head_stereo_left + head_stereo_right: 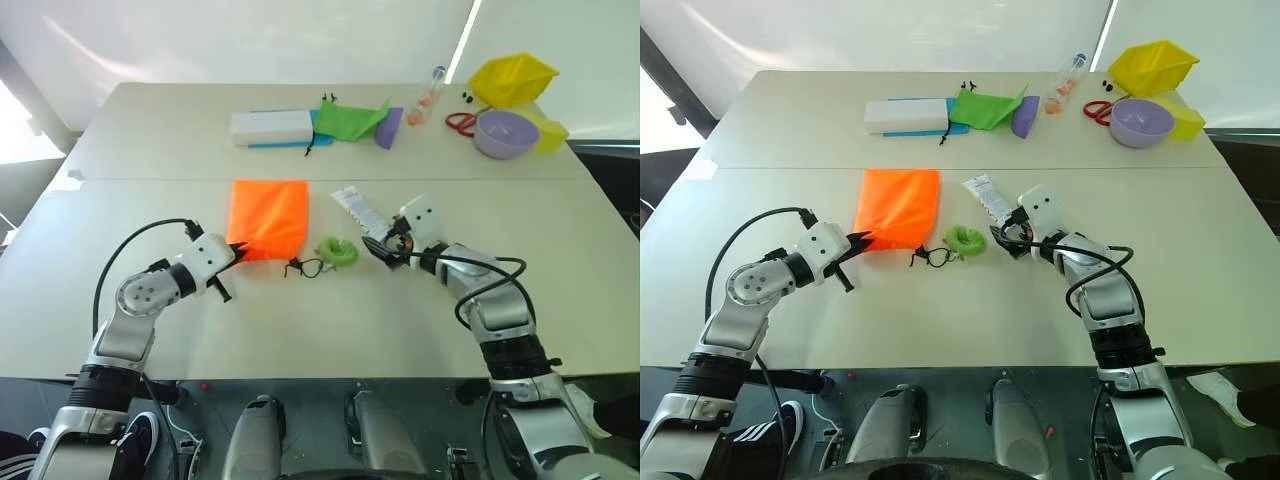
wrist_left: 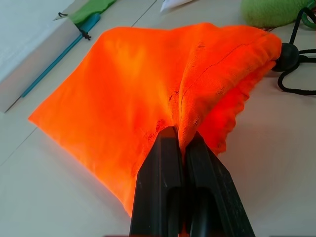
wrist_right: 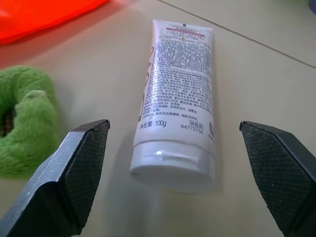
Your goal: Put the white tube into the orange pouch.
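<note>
White tube (image 3: 178,94) lies flat at frame centre, cap toward right gripper (image 3: 182,168), whose fingers stand spread wide either side of cap, not touching. You should find tube light, soft-walled, probably slick; take it across stiffer cap shoulder, not flat crimped tail. Orange pouch (image 1: 268,215) lies left of centre; limp fabric, mouth sags without support. Left gripper (image 2: 180,148) is pressed together, pinching pouch rim. Count: one tube, one orange pouch, one green coil (image 1: 338,250) between them, two grippers.
</note>
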